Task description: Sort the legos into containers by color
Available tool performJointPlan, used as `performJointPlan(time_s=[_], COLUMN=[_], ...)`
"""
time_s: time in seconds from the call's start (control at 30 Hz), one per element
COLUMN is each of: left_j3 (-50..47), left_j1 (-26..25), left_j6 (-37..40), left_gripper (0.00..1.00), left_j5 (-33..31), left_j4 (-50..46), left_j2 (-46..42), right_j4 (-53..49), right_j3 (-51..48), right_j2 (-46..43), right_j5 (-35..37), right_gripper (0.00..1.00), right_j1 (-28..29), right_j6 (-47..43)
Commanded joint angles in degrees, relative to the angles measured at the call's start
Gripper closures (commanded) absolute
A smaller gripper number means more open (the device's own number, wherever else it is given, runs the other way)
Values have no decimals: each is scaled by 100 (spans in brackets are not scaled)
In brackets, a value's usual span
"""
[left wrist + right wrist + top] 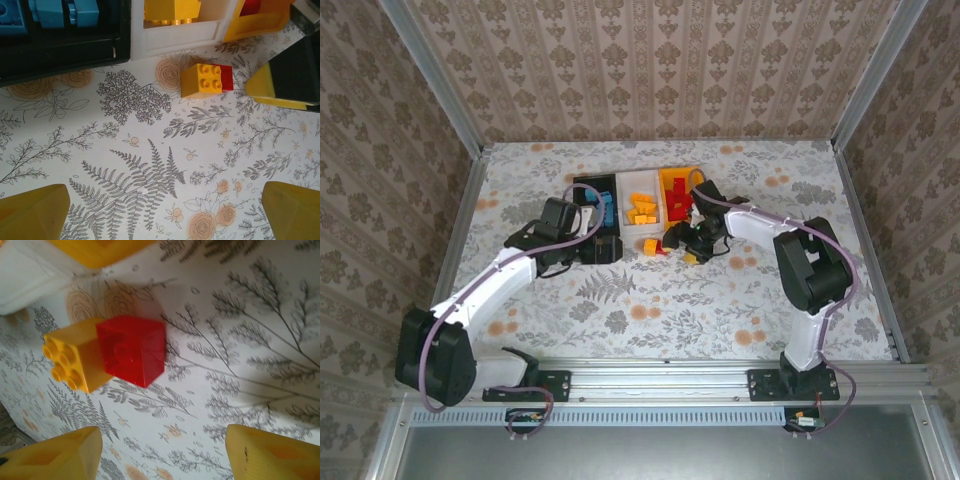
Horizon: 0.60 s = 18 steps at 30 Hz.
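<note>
My right fingers (270,455) gape empty over a small, light, rigid red plastic brick (131,350); I'd pinch its smooth flat sides.

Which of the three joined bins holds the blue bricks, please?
The black bin at the left end of the row: blue bricks lie in it, whereas the white middle bin holds yellow bricks and the orange-yellow bin red ones.
</note>
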Motion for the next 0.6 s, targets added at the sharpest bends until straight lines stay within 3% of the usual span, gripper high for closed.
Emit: performJointPlan(time_s=[0.0,0.23,0.57], left_j3=[-51,-67,-80], left_j1=[48,273,403], left_j6=[-76,-74,-57], left_gripper=[0,0,0], left_j5=[-104,-87,-12], left_j4=[-132,-239,-187], left_j2=[-175,-273,-251], right_j4=[-422,-841,-1173], right_j3=[330,808,1321], right_j2=[287,651,1051], right_j5=[-103,141,311], right_gripper=[37,44,44], right_j1=[23,35,131], right_j6=[-63,-81,-211])
